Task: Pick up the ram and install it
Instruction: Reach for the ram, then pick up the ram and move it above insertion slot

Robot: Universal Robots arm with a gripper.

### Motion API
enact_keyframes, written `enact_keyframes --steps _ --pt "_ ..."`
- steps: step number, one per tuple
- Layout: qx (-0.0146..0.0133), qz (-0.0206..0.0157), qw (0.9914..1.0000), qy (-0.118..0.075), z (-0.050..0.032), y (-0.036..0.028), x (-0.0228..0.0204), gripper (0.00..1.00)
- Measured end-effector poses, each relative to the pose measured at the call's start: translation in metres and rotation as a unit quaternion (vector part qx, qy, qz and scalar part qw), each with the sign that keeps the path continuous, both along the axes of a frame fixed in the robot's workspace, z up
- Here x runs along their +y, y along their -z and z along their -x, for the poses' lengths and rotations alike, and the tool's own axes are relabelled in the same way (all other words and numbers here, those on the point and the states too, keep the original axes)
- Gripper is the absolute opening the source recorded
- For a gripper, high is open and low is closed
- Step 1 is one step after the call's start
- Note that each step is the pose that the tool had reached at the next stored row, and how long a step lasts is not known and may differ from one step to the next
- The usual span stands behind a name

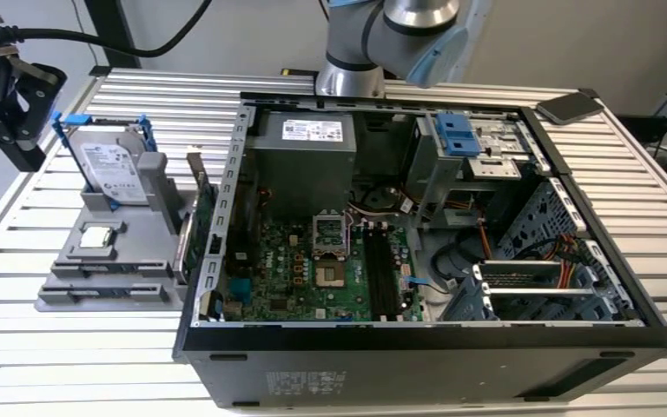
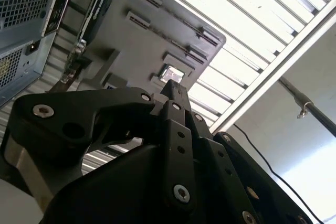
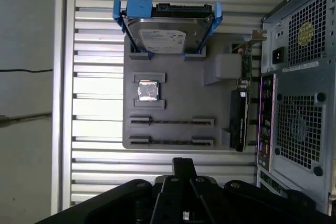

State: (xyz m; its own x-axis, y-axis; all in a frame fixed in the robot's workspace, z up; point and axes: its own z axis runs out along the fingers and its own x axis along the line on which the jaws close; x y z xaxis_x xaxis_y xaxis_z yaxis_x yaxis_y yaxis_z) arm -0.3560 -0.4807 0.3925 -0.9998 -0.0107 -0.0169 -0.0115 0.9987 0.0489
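Note:
The ram [image 1: 114, 293] is a thin bluish-green strip standing on edge in the front slot of the grey holder [image 1: 136, 300], at the exterior view's left beside the open computer case [image 1: 426, 334]. In the first wrist view the ram [image 3: 171, 142] shows as a narrow line in the holder [image 3: 178, 51]. My gripper [image 1: 9, 104] hangs high at the exterior view's left, above the holder, well apart from the ram. Its fingertips [image 3: 184, 167] meet with nothing between them, and look the same in the second wrist view [image 2: 176, 90]. The black motherboard slots [image 1: 380, 271] lie inside the case.
The holder also carries a hard drive in a blue frame [image 3: 167, 30], a small square silver chip [image 3: 148, 91] and a green card with a metal bracket [image 1: 201, 228]. A drive cage [image 1: 467, 143] and cables [image 1: 472, 252] crowd the case. A dark phone-like slab [image 1: 571, 107] lies at the back right.

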Motion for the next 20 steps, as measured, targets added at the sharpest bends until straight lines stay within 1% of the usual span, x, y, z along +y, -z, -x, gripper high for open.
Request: enact_keyframes --steps 20 --pt "0.0005 0.0000 1.00000 -0.002 0.0000 0.0000 0.0000 0.00"
